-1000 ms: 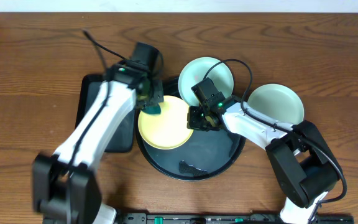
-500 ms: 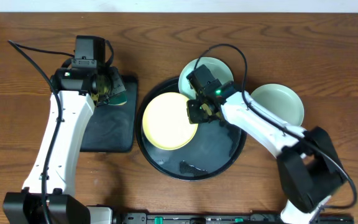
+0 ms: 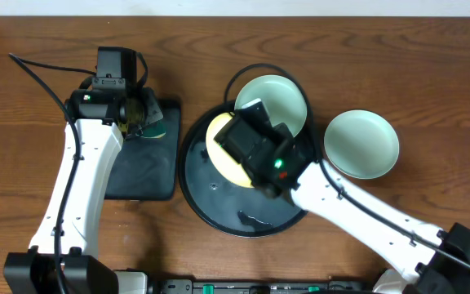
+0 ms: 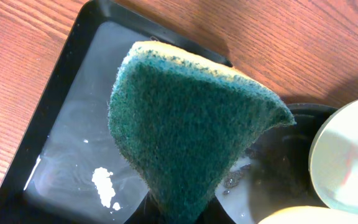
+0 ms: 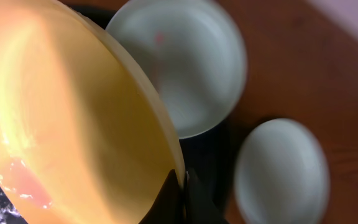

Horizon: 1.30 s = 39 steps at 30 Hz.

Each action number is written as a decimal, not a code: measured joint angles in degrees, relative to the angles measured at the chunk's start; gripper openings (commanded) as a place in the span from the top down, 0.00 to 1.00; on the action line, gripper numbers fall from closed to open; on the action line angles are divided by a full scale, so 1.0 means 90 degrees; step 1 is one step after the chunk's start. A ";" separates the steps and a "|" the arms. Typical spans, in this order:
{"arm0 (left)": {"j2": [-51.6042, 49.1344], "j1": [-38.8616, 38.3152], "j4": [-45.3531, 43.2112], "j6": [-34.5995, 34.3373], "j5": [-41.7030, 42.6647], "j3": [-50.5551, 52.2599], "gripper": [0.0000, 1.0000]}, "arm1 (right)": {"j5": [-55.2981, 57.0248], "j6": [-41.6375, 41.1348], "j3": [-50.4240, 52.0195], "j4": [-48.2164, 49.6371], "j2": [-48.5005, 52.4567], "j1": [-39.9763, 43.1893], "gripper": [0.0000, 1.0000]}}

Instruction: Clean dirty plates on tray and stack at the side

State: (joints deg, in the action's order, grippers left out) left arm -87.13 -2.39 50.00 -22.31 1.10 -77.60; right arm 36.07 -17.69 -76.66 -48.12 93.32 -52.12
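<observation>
My right gripper (image 5: 182, 186) is shut on the rim of the pale yellow plate (image 5: 61, 118) and holds it tilted above the large round black tray (image 3: 210, 208); from overhead the arm hides most of that plate (image 3: 219, 139). One mint plate (image 3: 272, 96) lies on the tray's far rim and shows in the right wrist view (image 5: 185, 68). The other mint plate (image 3: 361, 143) lies on the table to the right (image 5: 278, 171). My left gripper (image 4: 179, 214) is shut on the green sponge (image 4: 185, 130) above the rectangular black tray (image 4: 67, 155).
The rectangular tray (image 3: 137, 175) lies left of the round tray and holds water and some white foam (image 4: 104, 185). A dark wet smear (image 3: 251, 220) sits on the round tray's near side. Cables loop behind both arms.
My right gripper lifted the yellow plate off the tray and tilted it, the arm swinging over the tray's middle. My left arm carried the sponge from the plate to the rectangular tray, then stayed.
</observation>
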 measured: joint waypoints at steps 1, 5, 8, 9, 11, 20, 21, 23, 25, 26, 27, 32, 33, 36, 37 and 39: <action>0.0000 0.0000 0.0000 0.0000 0.0000 0.0000 0.93 | 0.0226 0.0041 0.0000 0.0000 -0.0024 -0.0095 0.99; 0.0002 0.0000 0.0000 0.0000 0.0000 0.0000 0.92 | 0.1234 0.0199 0.0000 -0.0005 -0.0117 -0.0537 0.99; 0.0000 0.0000 -0.0002 0.0000 -0.0002 0.0000 0.92 | 0.1877 0.0262 -0.0002 -0.0002 -0.0155 -0.0809 0.99; 0.0000 0.0000 0.0000 0.0000 -0.0002 0.0000 0.92 | 0.2081 0.0277 -0.0002 0.0000 -0.0172 -0.0899 0.99; 0.0000 0.0000 -0.0002 0.0000 -0.0002 0.0000 0.92 | 0.2504 0.0321 0.0000 0.0049 -0.0206 -0.1039 0.99; 0.0000 0.0000 0.0000 0.0000 0.0000 0.0000 0.93 | 0.4109 0.0580 -0.0010 0.0423 -0.0398 -0.1472 0.99; 0.0000 0.0000 0.0002 0.0000 -0.0002 0.0000 0.93 | 0.4177 0.0602 -0.0012 0.0442 -0.0401 -0.1486 0.99; 0.0000 0.0000 0.0022 0.0000 -0.0002 0.0000 0.92 | 0.4379 0.0685 -0.0012 0.0515 -0.0403 -0.1576 0.99; 0.0000 0.0000 0.0046 0.0000 0.0000 0.0000 0.92 | 0.4520 0.0741 -0.0012 0.0520 -0.0403 -0.1639 0.99; 0.0002 0.0000 0.0061 0.0000 0.0000 0.0000 0.92 | 0.4558 0.0760 -0.0012 0.0520 -0.0403 -0.1661 0.99; 0.0000 0.0000 0.0070 0.0000 0.0000 0.0000 0.92 | 0.4583 0.0772 -0.0012 0.0520 -0.0403 -0.1671 0.99; 0.0000 0.0000 0.0119 0.0000 0.0000 0.0000 0.93 | 0.4452 0.0833 -0.0012 0.0423 -0.0403 -0.1676 0.99; 0.0000 0.0000 0.0124 0.0000 0.0000 0.0000 0.92 | 0.4330 0.0833 -0.0015 0.0352 -0.0403 -0.1676 0.99; 0.0000 0.0000 0.0136 0.0000 0.0000 0.0000 0.93 | 0.3696 0.0699 -0.0017 0.0036 -0.0403 -0.1632 0.99; 0.0000 0.0000 0.0134 0.0000 0.0000 0.0002 0.92 | 0.3439 0.0571 -0.0017 -0.0102 -0.0403 -0.1596 0.99; 0.0000 0.0000 0.0136 0.0000 0.0000 0.0005 0.93 | 0.2766 0.0199 -0.0017 -0.0379 -0.0403 -0.1416 0.99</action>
State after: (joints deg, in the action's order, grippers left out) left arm -87.13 -2.39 51.22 -22.31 1.10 -77.56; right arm 60.97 -15.90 -76.82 -51.53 89.69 -64.86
